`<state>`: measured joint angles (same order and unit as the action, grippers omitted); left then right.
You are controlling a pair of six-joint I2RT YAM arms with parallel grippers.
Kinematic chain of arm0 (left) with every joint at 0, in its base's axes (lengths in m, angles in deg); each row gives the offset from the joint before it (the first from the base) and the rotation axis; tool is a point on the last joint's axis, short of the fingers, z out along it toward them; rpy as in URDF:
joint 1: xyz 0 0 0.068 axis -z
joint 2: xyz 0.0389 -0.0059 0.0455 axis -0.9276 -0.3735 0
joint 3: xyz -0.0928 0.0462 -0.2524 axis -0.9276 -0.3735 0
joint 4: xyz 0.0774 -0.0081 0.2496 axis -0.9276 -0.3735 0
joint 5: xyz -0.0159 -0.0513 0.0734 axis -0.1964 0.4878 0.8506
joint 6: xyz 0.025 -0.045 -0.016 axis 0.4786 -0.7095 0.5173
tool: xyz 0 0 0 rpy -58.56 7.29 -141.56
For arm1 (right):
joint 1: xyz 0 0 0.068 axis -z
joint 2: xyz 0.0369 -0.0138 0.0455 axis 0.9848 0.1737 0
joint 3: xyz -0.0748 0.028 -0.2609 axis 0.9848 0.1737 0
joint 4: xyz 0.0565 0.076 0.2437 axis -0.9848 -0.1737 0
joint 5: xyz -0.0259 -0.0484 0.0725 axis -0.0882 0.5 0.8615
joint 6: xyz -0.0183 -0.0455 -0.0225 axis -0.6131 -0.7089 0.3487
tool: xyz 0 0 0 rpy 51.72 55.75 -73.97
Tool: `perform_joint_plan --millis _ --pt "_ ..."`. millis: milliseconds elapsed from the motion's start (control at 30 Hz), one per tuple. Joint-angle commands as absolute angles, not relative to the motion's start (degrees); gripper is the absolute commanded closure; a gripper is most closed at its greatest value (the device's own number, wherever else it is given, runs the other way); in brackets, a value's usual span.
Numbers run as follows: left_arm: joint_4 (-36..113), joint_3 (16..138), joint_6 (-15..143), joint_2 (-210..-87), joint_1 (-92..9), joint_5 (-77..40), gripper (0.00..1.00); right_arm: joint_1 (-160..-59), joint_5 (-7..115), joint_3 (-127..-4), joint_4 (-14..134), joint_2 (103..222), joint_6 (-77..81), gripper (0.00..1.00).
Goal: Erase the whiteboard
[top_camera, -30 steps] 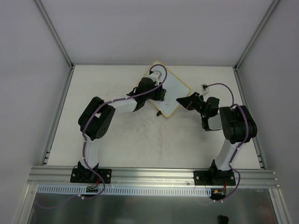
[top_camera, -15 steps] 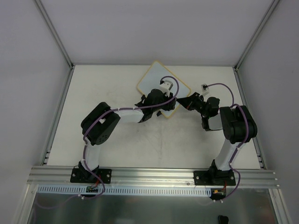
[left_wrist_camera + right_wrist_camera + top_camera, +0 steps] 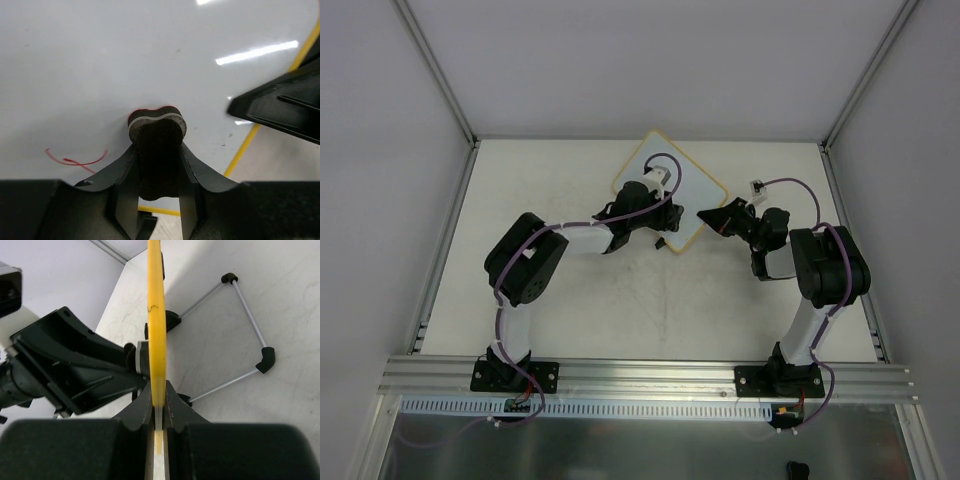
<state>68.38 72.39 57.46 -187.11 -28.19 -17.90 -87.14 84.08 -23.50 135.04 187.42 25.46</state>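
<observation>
The whiteboard (image 3: 695,185) lies turned like a diamond at the back middle of the table. In the left wrist view its white surface (image 3: 125,60) carries a red scribble (image 3: 75,159) at the lower left. My left gripper (image 3: 655,200) is over the board, shut on a small black eraser (image 3: 156,125) whose felt end presses on the white surface. My right gripper (image 3: 704,215) is shut on the board's right edge. In the right wrist view, that yellow frame edge (image 3: 156,315) runs up from between the fingers (image 3: 145,400).
A wire stand with black end caps (image 3: 247,310) rests on the table behind the board. One black clip (image 3: 662,243) shows at the board's near edge. Metal rails (image 3: 450,240) line the table's left and right sides. My right gripper's black body (image 3: 280,107) sits close beside the eraser.
The left gripper swept the eraser down toward the board's near right corner, then back up toward its middle. The right gripper and board stayed in place.
</observation>
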Motion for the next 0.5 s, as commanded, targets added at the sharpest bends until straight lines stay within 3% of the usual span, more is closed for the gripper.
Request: perform_joint_plan --millis 0,467 --pt "64.78 70.63 56.17 -185.95 -31.59 -19.01 1.0 -88.96 87.14 -24.52 148.47 187.07 23.45 1.0" --pt "61.01 73.62 50.46 -186.91 -40.65 -22.61 1.0 -88.96 87.14 -24.7 148.47 187.33 23.63 1.0"
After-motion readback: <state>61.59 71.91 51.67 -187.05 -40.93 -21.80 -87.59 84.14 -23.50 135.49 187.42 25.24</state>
